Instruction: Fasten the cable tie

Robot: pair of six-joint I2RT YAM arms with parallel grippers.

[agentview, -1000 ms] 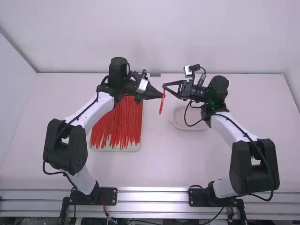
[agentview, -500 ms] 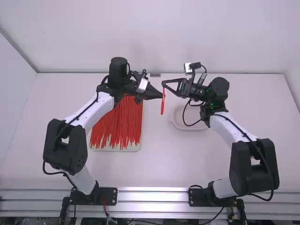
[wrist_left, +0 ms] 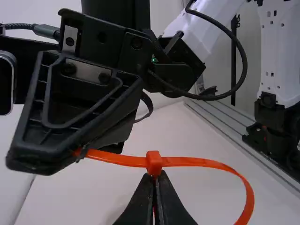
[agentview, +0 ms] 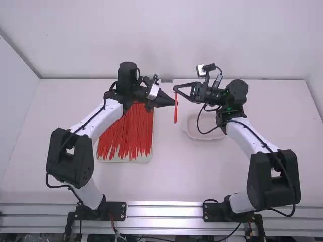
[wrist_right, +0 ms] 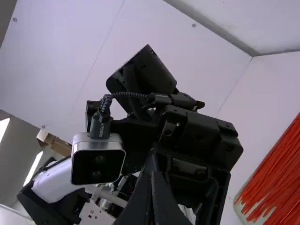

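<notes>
Left gripper (agentview: 173,103), seen from above, is pinched shut on a red tie (agentview: 175,113), which hangs below its tips, off the table (agentview: 171,171). Right gripper (agentview: 176,89) meets it nose to nose, with its tips just above the left's, at the tie's upper end. Behind and below the left gripper lies a tray (agentview: 149,157) heaped with spare ties (agentview: 128,133). A white dish (agentview: 193,134) sits beneath the right gripper's wrist.

From the left wrist, the left gripper (wrist_left: 153,180) has its fingers closed narrow on the tie's (wrist_left: 197,162) small square head. The strap is flat, glossy and orange-red. One way from the head it runs straight into the tips of the right gripper (wrist_left: 78,153), which are nipped together on its end. The other way it sweeps outward and bends down in a smooth curve.

From the right wrist, the right gripper (wrist_right: 150,164) has its fingers pressed together with no gap. Just past them stands the left arm's black wrist with its camera (wrist_right: 96,159), and the spare ties (wrist_right: 276,173) fan out well beyond.
</notes>
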